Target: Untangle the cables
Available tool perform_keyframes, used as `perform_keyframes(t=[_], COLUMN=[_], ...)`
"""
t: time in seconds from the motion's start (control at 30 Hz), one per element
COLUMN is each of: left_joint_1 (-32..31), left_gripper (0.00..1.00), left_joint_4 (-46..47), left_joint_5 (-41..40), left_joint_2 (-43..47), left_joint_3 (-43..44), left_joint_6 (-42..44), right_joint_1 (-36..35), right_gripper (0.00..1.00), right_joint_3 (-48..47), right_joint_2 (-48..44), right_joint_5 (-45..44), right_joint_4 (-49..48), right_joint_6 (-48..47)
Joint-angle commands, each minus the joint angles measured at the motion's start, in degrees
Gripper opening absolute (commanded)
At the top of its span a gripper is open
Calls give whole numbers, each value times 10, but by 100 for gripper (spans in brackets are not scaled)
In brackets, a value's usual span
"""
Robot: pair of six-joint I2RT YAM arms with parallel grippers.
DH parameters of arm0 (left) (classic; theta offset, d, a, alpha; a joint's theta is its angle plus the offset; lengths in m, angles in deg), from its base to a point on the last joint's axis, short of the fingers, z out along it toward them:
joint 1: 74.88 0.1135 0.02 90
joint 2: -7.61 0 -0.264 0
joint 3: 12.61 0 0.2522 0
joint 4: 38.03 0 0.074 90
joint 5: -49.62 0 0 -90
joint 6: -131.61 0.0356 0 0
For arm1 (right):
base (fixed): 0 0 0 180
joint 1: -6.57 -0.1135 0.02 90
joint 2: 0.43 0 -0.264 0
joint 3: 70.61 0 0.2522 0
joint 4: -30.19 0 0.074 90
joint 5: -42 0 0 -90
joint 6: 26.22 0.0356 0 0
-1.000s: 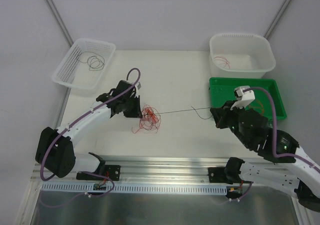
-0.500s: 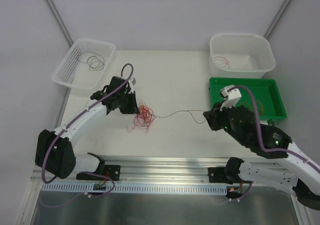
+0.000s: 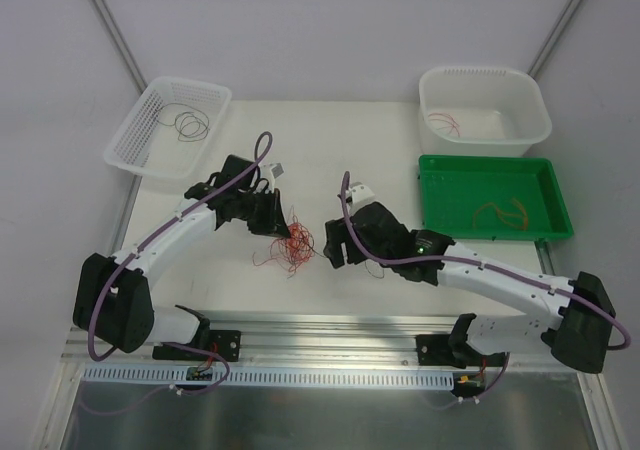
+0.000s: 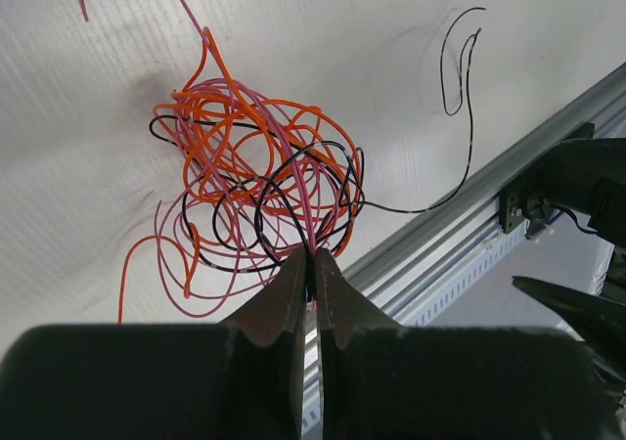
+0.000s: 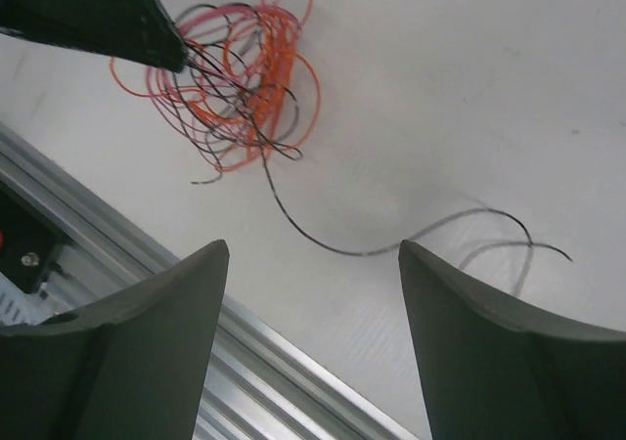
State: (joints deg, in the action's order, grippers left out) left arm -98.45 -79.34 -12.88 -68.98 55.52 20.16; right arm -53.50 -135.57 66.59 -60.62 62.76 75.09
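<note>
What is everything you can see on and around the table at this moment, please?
tangle of cables: one bundle, red, orange and black, table centre
black cable: one, trailing out of the tangle towards the right
mesh basket: one, white, far left corner
dark cables: a few, in the basket
tub: one, white, far right corner
red cable: at least one, in the tub
tray: one, green, right side
orange cables: about two, in the tray
table: one, white
rail: one, aluminium, near edge
left gripper: black, shut on the tangle
right gripper: black, open, empty, over the black cable
</note>
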Motion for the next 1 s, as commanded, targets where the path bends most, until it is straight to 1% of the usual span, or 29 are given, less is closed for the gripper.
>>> perform_keyframes(t=[0.0,0.03,0.1,0.17,0.4,0.5,0.57,0.63,0.67,0.7,0.73,0.77,0.8,0.87,0.9,0.93,0.97], left_joint_1=[1,1,1,2,2,1,2,1,1,1,1,2,1,1,1,1,2], left_gripper=[0,0,0,0,0,0,0,0,1,4,6,13,17,27,43,51,57], left_joint_4=[19,21,22,24,29,32,33,33,34,34,34,34,34,34,33,34,34], left_joint_5=[39,40,41,41,43,43,45,46,45,41,39,31,25,10,-8,-20,-29], left_joint_2=[0,0,0,1,6,8,7,6,5,7,10,14,21,48,61,89,105], left_joint_3=[-7,-8,-9,-11,-14,-16,-17,-18,-18,-18,-18,-17,-18,-21,-22,-22,-25], left_joint_6=[1,0,-2,-3,-6,-6,-7,-7,-5,-5,-4,-2,-1,2,2,2,-6], right_joint_1=[0,0,0,0,0,0,1,6,7,13,15,20,27,31,36,36,38], right_gripper=[74,75,75,78,79,78,74,60,50,27,17,10,1,1,1,1,1], right_joint_3=[5,9,11,14,17,29,41,48,51,53,56,58,59,59,58,55,53], right_joint_2=[32,52,78,118,218,241,247,250,247,239,233,226,211,187,177,154,143], right_joint_5=[40,49,60,73,59,61,65,71,68,66,70,74,79,80,75,75,76], right_joint_4=[-163,-205,-249,-275,-357,-404,-429,-452,-452,-449,-447,-433,-423,-399,-365,-348,-320], right_joint_6=[10,10,10,14,20,20,20,17,15,11,10,8,6,-6,-9,-17,-21])
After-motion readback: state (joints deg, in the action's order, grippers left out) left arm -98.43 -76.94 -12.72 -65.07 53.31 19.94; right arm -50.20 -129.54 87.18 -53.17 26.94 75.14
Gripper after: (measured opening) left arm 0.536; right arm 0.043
